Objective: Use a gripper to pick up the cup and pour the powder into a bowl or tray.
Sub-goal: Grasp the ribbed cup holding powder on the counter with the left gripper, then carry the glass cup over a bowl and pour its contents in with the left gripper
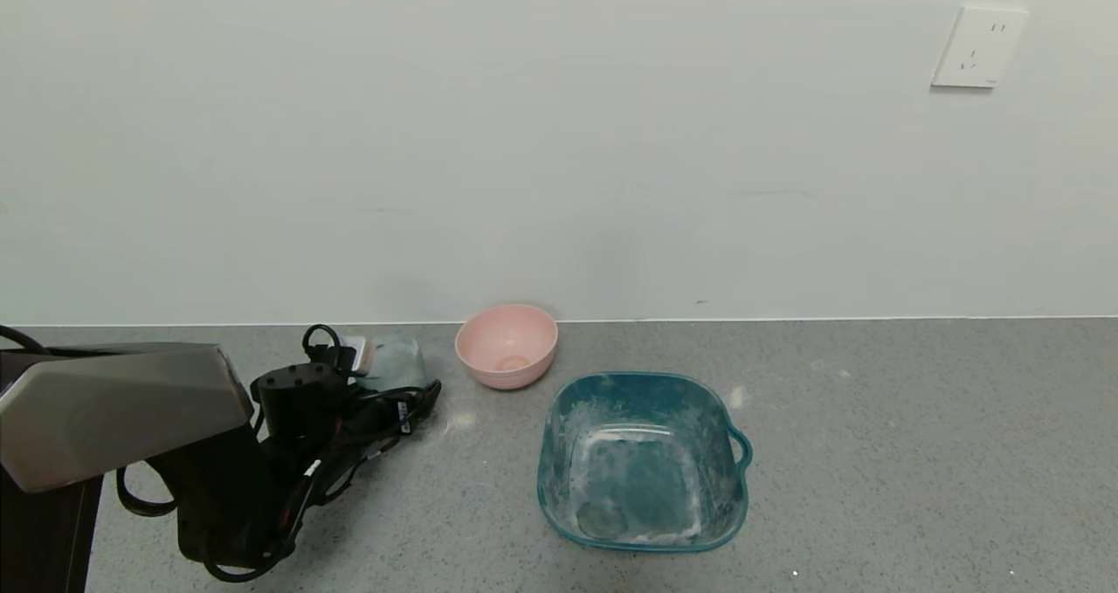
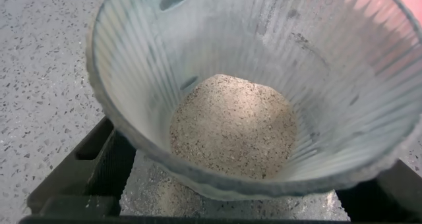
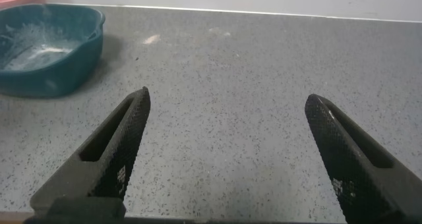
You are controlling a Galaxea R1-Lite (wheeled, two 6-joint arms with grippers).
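Left end effector [image 2: 231,197] open around ribbed pale cup [image 2: 264,85], beige grainy powder [image 2: 234,125] mounded inside, right end effector [image 3: 227,151] spread.

Cup [image 1: 395,362] half hidden (behind left gripper [image 1: 410,401]).

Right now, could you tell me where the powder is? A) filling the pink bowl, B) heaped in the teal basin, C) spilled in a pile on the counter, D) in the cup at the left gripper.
D: the left wrist view shows the powder as a mound in the bottom of the cup, between the left gripper's fingers.
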